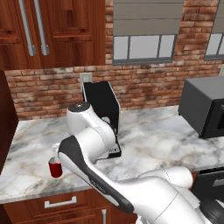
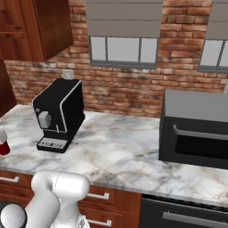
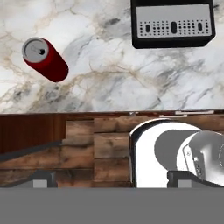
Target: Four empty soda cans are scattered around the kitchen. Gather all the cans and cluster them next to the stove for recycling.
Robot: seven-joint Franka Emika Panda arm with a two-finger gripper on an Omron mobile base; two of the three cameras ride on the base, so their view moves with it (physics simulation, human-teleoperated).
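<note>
One red soda can (image 1: 55, 167) with a silver top stands upright on the marble counter (image 1: 166, 131), near its front edge and left of the black coffee machine. The right base view has this can (image 2: 3, 148) at its far left edge. In the hand view the can (image 3: 45, 59) lies at the upper left, well away from my gripper (image 3: 112, 180). The gripper hangs above the counter's front edge, looking down, open, with nothing between its fingertips (image 3: 43, 178). The stove is out of view.
A black coffee machine (image 1: 103, 109) (image 2: 58, 113) (image 3: 173, 24) stands on the counter to the right of the can. A dark microwave (image 1: 205, 107) (image 2: 196, 129) sits at the right end. Wooden drawers (image 3: 105, 148) run beneath the counter edge. A brick wall backs the counter.
</note>
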